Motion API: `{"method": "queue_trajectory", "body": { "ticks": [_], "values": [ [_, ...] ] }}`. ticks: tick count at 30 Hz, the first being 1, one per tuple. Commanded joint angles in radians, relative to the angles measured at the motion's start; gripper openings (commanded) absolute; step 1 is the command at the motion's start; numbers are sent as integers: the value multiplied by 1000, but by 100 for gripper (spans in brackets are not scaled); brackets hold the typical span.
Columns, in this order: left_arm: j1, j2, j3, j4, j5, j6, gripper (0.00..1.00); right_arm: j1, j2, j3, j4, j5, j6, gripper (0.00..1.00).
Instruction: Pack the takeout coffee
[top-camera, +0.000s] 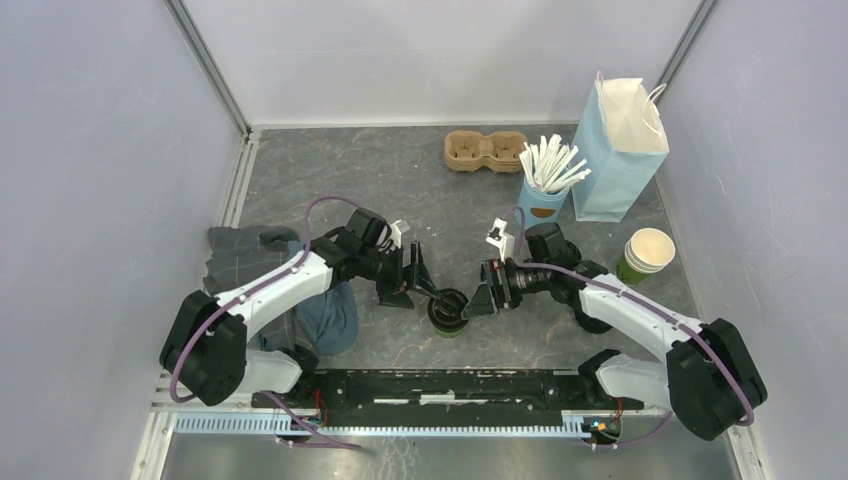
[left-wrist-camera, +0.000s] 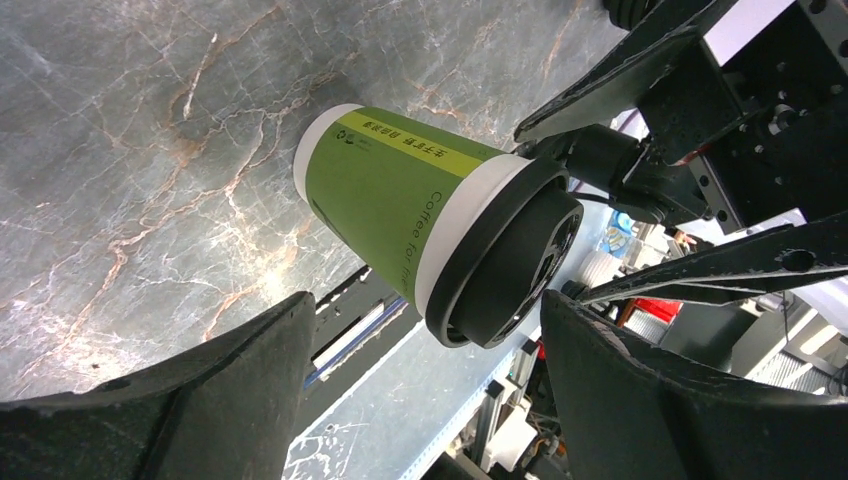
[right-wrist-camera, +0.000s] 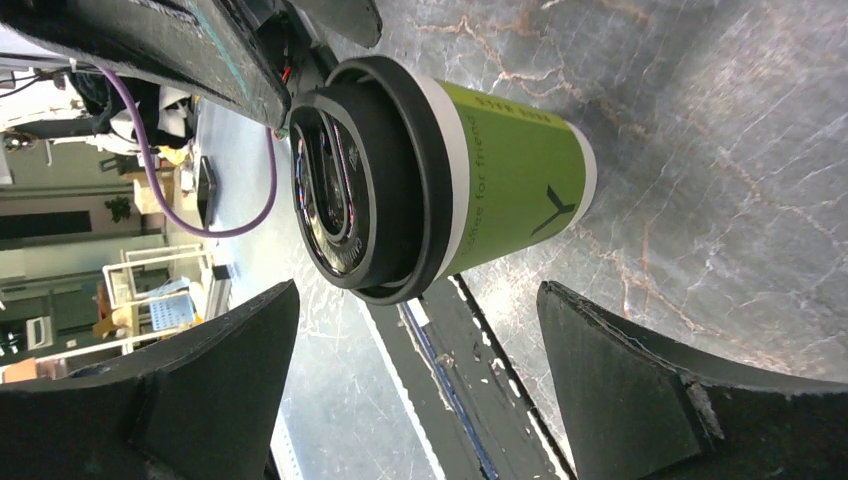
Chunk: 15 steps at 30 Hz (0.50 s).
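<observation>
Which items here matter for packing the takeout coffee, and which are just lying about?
For the job: lidded green cup; blue paper bag; possibly the cardboard cup carrier.
Lying about: light-blue cup of white sticks; stack of unlidded green cups; crumpled cloths.

The dark marbled surface (top-camera: 400, 190) carries the takeout coffee (top-camera: 447, 312), upright near the middle of its near edge. A cardboard cup carrier (top-camera: 485, 150) sits by the far edge. Toward the far right corner stand a light-blue cup of white sticks (top-camera: 541, 203) and a blue paper bag (top-camera: 620, 160). A stack of lidless green cups (top-camera: 646, 255) stands by the right edge, and crumpled cloths (top-camera: 250, 265) lie by the left edge.
</observation>
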<state>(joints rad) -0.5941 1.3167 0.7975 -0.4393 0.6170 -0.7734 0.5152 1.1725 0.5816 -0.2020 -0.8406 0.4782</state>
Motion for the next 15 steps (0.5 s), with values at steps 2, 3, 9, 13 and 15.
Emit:
{"method": "queue_trajectory", "body": {
  "ticks": [2, 3, 9, 13, 15],
  "values": [
    [4, 10, 8, 52, 67, 55, 85, 8, 6, -26, 83, -65, 11, 94],
    [4, 10, 3, 54, 65, 53, 85, 14, 12, -32, 91, -67, 13, 94],
    [4, 20, -27, 58, 44, 48, 75, 28, 33, -67, 194, -77, 68, 91],
    [4, 31, -39, 62, 40, 52, 71, 46, 58, -59, 245, -73, 88, 90],
    [4, 33, -43, 61, 36, 53, 70, 49, 66, -60, 248, -66, 87, 90]
  ]
}}
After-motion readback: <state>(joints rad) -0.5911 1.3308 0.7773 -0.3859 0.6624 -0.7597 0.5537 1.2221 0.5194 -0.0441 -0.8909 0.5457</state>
